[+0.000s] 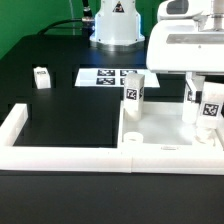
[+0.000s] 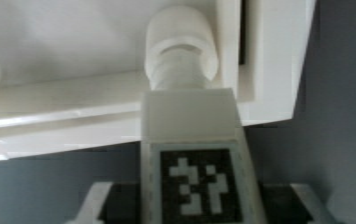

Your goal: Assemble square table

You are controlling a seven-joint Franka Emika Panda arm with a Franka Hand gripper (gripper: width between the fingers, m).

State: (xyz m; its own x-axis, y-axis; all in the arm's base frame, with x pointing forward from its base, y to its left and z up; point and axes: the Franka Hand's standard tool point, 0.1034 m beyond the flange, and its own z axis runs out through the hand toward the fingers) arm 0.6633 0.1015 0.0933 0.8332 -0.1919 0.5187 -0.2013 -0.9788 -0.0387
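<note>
Desk [image 1: 60, 110]: black and matte, carrying every part; it spreads well beyond the hand toward the exterior view's left.
Border wall [image 1: 60, 155]: long, low and white, running along the desk's near edge below the hand and turning up the far side at the exterior view's left.
Square table slab [image 1: 160, 125]: flat and white, lying on the desk directly under the hand, against the border wall.
Marker board [image 1: 105, 76]: flat sheet of printed tags, near the hand, on the exterior view's left of it.
Hand [image 2: 196, 210]: clenched on the held leg block [image 2: 196, 120], a dark pad on each side of it.
Held leg block: tag facing the wrist camera, rounded end at a corner of the slab; whether it is seated cannot be told.
Standing leg block [image 1: 135, 95]: upright on the slab, near the hand.
Loose leg block [image 1: 41, 77]: on the bare desk, well apart from the hand.
</note>
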